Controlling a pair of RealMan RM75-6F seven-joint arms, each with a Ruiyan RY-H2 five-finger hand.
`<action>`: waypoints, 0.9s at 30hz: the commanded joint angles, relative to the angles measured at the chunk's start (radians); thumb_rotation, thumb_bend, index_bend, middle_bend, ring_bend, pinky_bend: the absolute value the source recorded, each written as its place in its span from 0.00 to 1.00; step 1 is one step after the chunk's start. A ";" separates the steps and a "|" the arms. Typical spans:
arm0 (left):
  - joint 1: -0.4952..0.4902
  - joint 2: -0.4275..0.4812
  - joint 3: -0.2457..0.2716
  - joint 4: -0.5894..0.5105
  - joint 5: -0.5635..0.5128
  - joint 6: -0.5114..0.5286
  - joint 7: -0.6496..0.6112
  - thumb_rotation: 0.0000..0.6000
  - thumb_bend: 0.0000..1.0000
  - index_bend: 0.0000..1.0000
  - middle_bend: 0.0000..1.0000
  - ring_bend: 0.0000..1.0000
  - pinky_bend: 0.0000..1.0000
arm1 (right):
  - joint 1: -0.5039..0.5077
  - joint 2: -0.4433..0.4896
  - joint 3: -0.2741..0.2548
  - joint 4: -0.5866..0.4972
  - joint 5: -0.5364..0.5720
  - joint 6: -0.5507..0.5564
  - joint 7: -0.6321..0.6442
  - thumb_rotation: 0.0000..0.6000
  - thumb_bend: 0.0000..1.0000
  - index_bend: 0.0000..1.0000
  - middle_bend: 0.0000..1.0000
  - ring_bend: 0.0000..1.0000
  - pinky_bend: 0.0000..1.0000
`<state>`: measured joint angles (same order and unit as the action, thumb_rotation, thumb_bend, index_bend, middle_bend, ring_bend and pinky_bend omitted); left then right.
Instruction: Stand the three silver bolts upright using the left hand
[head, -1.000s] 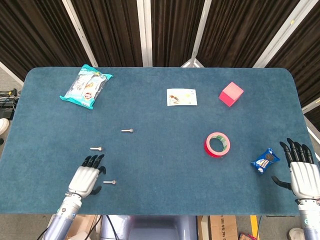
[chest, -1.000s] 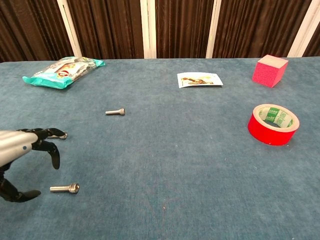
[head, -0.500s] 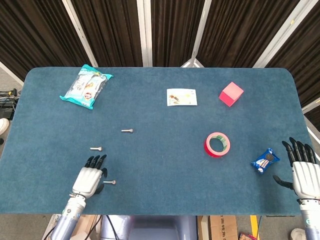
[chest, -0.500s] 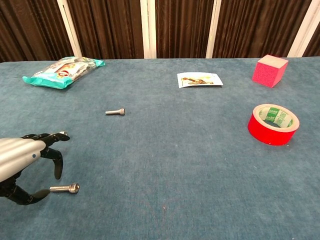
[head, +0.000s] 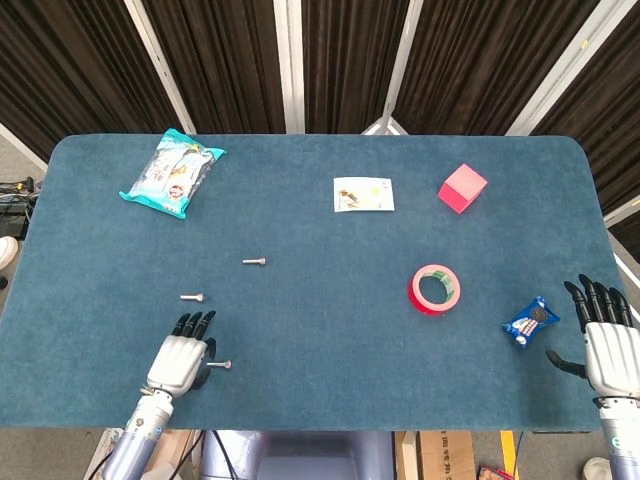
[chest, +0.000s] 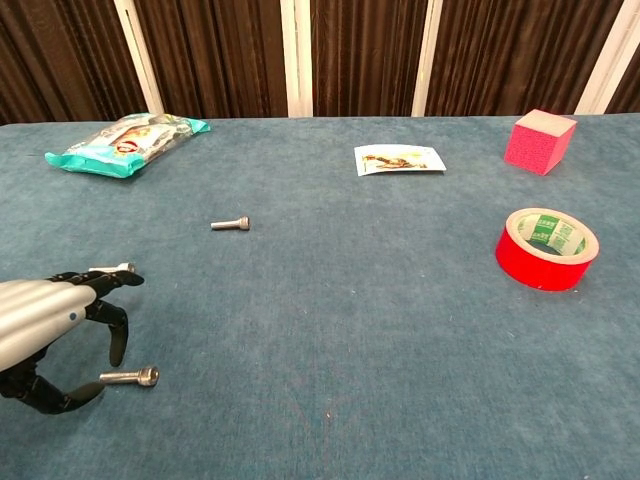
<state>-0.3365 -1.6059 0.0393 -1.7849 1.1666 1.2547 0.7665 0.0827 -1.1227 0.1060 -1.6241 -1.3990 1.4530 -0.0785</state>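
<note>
Chest view: left hand (chest: 40, 325) hovers over nearest silver bolt (chest: 130, 377), fingers (chest: 115, 335) apart, empty. All three bolts lie flat on blue counter (chest: 330, 300). Right hand (head: 608, 345) rests open at counter's edge.

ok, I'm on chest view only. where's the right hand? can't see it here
Observer: Right hand is at the near right corner of the table, fingers apart, holding nothing.
Operator: anything beside it?
Observer: A blue packet lies just to its left, not touching it.
Operator: and the middle bolt? I get most of it behind the left fingers.
Observer: Head view shows the middle bolt whole: lying flat, just beyond the left hand, clear of its fingertips.
</note>
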 joint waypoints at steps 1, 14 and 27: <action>-0.002 -0.004 0.001 0.005 -0.002 -0.002 0.002 1.00 0.50 0.51 0.00 0.00 0.00 | -0.001 0.000 0.001 -0.003 0.003 0.002 -0.001 1.00 0.00 0.11 0.03 0.00 0.00; -0.010 -0.017 -0.002 0.025 -0.009 -0.014 -0.014 1.00 0.51 0.52 0.00 0.00 0.00 | 0.000 0.002 0.002 -0.001 0.003 0.000 0.005 1.00 0.00 0.11 0.03 0.00 0.00; -0.010 -0.012 0.004 0.022 0.006 -0.002 -0.019 1.00 0.56 0.56 0.00 0.00 0.00 | 0.003 -0.001 0.003 0.000 0.008 -0.006 0.002 1.00 0.00 0.11 0.03 0.00 0.00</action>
<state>-0.3462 -1.6178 0.0428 -1.7626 1.1726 1.2522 0.7475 0.0852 -1.1238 0.1089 -1.6241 -1.3906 1.4470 -0.0760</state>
